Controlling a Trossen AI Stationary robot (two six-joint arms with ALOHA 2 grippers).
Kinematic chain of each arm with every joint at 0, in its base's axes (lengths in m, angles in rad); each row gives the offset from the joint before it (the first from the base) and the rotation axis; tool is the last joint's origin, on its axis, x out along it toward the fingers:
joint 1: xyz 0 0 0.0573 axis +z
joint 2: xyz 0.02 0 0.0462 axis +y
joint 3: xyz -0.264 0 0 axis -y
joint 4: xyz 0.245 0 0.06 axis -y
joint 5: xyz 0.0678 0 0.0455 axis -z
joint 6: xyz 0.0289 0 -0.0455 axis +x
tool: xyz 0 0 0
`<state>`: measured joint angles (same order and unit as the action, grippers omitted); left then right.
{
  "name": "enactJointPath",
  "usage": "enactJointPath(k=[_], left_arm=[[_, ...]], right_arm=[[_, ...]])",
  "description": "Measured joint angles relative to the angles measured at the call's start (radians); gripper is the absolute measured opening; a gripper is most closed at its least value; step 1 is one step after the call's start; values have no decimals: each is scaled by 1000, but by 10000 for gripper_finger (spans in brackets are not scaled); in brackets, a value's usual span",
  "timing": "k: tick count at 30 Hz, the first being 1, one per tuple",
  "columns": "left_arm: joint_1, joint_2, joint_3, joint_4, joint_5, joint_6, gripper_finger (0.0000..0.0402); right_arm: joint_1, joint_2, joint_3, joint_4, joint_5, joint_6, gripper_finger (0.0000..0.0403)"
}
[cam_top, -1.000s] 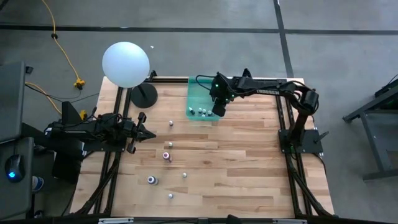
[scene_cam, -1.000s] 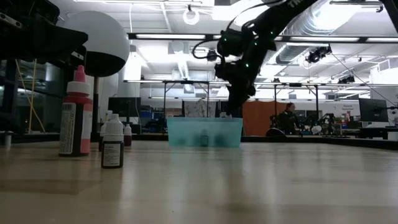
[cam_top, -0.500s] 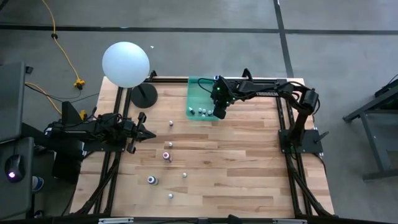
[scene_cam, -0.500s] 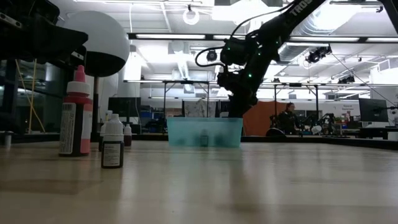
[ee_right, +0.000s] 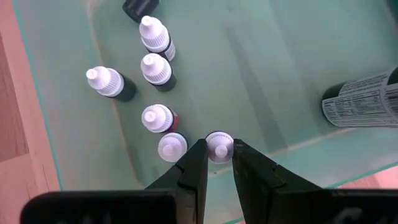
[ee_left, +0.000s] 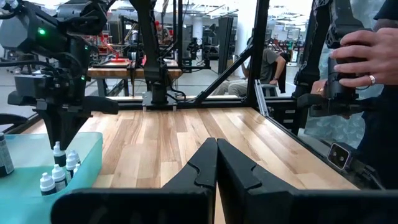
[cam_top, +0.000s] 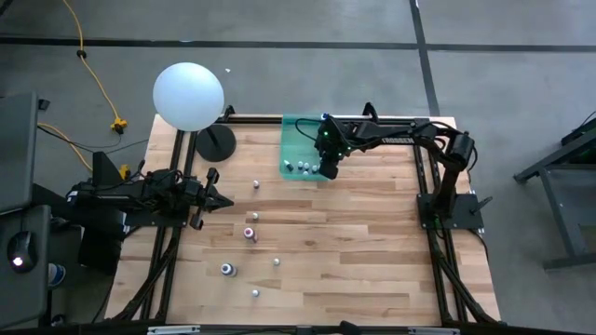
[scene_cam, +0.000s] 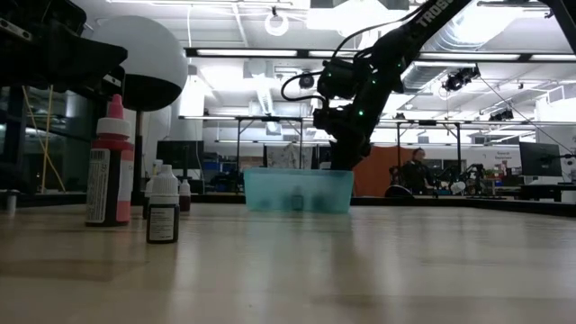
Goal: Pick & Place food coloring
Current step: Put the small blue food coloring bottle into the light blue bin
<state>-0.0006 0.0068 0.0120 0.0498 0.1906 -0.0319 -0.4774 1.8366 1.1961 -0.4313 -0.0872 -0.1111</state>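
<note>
Small white-capped bottle standing in the green tray, between the two fingers of the right tool. Fingers narrow around the cap, possibly touching it; hard to tell whether gripped. Five more little bottles grouped just beside it on the tray floor, and a larger labelled bottle standing well apart. Tray at the far side of the wooden surface. More bottles scattered on the surface near the middle. Left tool waiting at the left edge, fingers pressed together, holding nothing. White ball on a stand at the far left corner.
</note>
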Motion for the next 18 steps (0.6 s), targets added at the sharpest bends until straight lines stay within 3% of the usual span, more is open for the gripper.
enactJointPath(k=[10, 18], left_arm=[[0, 0, 0, 0, 0, 0, 1], [0, 0, 0, 0, 0, 0, 1]], right_arm=[[0, 1, 0, 14, -5, -2, 65], [0, 2, 0, 17, -10, -2, 110]])
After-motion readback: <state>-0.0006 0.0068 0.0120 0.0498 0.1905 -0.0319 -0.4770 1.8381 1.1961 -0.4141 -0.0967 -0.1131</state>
